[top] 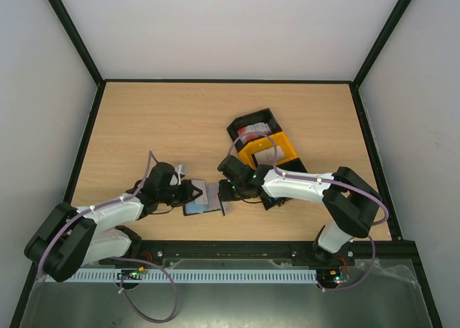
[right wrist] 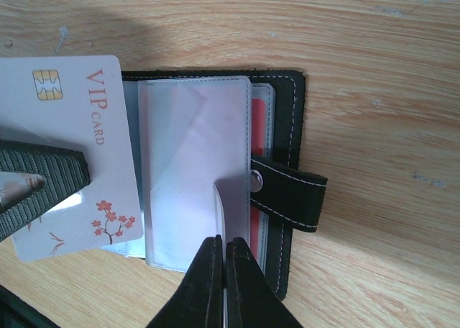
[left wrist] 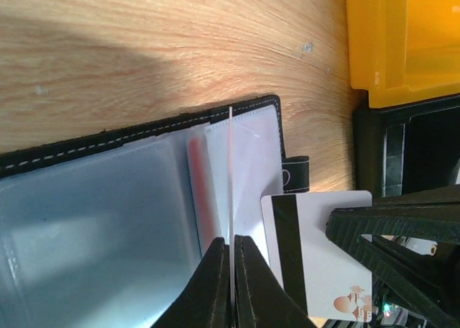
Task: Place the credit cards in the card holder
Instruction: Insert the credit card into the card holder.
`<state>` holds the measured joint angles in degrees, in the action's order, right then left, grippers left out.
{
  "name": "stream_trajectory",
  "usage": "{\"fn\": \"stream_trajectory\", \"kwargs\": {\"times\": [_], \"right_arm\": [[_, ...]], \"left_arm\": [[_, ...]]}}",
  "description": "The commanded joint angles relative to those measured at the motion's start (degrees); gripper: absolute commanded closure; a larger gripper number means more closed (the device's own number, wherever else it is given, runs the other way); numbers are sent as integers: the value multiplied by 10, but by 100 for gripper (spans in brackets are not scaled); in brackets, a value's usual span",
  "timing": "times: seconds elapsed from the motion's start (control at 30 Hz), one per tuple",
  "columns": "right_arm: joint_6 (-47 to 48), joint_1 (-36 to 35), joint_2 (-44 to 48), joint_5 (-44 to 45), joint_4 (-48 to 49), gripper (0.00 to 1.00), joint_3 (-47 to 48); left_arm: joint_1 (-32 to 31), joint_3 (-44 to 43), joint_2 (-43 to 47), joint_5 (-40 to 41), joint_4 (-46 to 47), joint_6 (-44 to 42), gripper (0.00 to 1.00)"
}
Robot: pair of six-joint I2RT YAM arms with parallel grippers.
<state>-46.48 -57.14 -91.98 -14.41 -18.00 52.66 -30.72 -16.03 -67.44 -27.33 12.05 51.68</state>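
The black card holder (top: 201, 203) lies open on the table between both grippers, clear sleeves up. It also shows in the left wrist view (left wrist: 108, 137) and the right wrist view (right wrist: 291, 112). A red card (right wrist: 259, 134) sits in a sleeve. My left gripper (left wrist: 231, 245) is shut on a white VIP credit card (right wrist: 79, 105), seen edge-on from its own wrist (left wrist: 230, 170). My right gripper (right wrist: 224, 245) is shut on a white credit card with a black stripe (left wrist: 316, 270), standing over the sleeves near the snap tab (right wrist: 287, 191).
A yellow bin (top: 267, 152) stands just beyond the card holder, close to my right arm. A black bin (top: 251, 126) behind it holds red-and-white cards (top: 253, 131). The yellow bin (left wrist: 402, 40) fills the upper right of the left wrist view.
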Motion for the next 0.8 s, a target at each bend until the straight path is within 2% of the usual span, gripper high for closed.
{"fn": "stream_trajectory", "kwargs": {"times": [0.0,0.23,0.77], "right_arm": [[0,-3,-4,21,-27,98,4],[0,-2,-6,20,-23,98,3],[1,-2,-7,20,-23,98,2]], "left_arm": [[-4,-6,-15,13,39,12,97],[-15,1,-42,37,62,24,97],[-16,3,-13,97,56,28,97]]}}
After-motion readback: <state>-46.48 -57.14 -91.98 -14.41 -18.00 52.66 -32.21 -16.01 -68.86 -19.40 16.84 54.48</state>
